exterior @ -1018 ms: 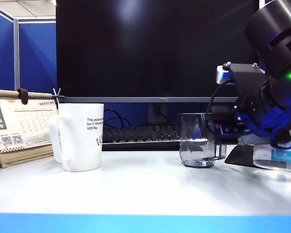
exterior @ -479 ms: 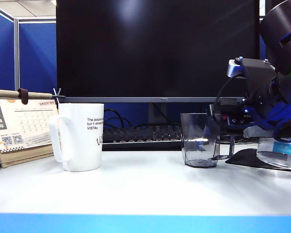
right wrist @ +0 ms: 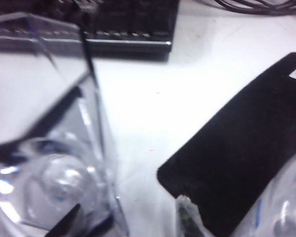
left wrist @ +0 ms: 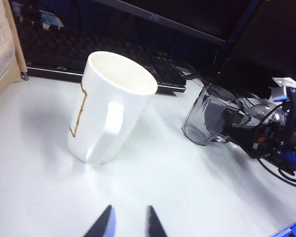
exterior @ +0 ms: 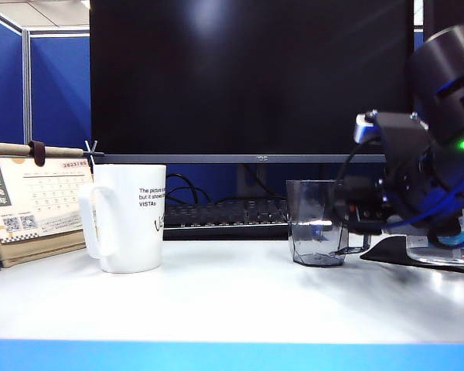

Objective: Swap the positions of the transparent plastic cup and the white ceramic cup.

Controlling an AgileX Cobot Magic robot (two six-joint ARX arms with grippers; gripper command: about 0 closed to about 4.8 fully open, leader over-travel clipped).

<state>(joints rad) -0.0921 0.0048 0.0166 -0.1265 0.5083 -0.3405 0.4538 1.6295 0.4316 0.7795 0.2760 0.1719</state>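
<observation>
Exterior view: right gripper [exterior: 354,232] open beside transparent plastic cup [exterior: 317,222]; left gripper [left wrist: 129,223] apart.

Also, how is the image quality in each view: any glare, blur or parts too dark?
Exterior view: sharp, the monitor almost black with a faint glare on top. Left wrist view: clear, white ceramic cup bright; the left gripper slightly blurred at the frame's edge. Right wrist view: soft and blurred, the transparent plastic cup very close with bright reflections.
</observation>
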